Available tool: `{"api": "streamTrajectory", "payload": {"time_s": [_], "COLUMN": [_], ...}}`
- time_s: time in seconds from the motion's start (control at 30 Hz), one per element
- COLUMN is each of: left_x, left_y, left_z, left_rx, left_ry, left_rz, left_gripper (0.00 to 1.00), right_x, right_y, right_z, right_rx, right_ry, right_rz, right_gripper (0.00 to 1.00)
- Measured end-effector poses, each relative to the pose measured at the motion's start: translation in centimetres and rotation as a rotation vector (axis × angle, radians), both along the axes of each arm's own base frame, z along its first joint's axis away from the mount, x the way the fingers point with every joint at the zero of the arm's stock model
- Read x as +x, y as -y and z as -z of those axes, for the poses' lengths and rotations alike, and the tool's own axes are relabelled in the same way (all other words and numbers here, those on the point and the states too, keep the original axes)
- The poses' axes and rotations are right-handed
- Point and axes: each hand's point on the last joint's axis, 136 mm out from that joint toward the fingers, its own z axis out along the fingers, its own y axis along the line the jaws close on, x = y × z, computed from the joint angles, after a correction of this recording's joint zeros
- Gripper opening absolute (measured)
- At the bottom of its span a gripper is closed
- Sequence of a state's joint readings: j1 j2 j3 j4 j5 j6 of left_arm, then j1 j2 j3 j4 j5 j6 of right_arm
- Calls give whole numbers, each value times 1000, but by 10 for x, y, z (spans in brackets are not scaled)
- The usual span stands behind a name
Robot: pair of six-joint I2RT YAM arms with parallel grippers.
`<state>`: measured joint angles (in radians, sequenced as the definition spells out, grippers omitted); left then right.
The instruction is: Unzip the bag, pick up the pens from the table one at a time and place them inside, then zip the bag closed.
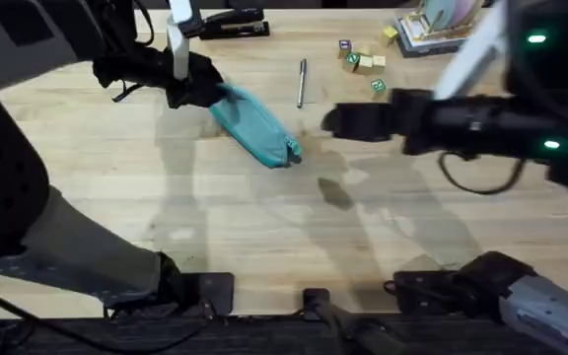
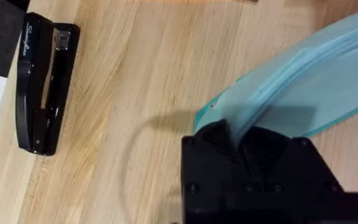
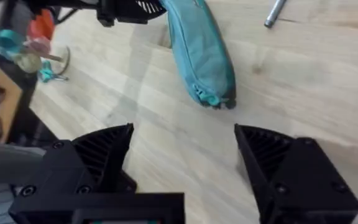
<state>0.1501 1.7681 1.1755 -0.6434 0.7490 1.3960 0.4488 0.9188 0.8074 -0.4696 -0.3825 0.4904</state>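
The bag (image 1: pixel 254 126) is lying slantwise on the desk (image 1: pixel 264 227), zipper apparently not opened yet; the left gripper (image 2: pixel 241 140) has its fingers pinched shut on the far end of the fabric, which is a decent anchor. The right gripper (image 3: pixel 182 158) is hanging just off the near end with its fingers spread wide and nothing in them; the dark zipper pull (image 3: pixel 219 101) sits right at that end, so that's pretty clearly the target. For this step to go well, the right fingers should probably come down square on the pull and close on only that, not a wad of cloth; then drag straight along the zipper line toward the left gripper, keeping the bag taut or it'll just bunch up. The pen (image 1: pixel 302 82) is lying on the desk beyond the bag, apart from it; a black stapler (image 2: pixel 42 90) sits off to the side.
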Motion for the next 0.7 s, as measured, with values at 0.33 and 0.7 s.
{"api": "streamTrajectory", "payload": {"time_s": [0.33, 0.7], "left_x": [0, 0], "left_y": [0, 0], "left_z": [0, 0], "left_rx": [0, -2], "left_ry": [0, 0], "left_rz": [0, 1], "left_gripper": [42, 43], "right_x": [13, 21], "right_y": [-33, -39], "right_z": [44, 70], "right_rx": [-103, -144], "right_ry": [-72, -127], "right_rz": [-16, -4], "right_gripper": [997, 998]}}
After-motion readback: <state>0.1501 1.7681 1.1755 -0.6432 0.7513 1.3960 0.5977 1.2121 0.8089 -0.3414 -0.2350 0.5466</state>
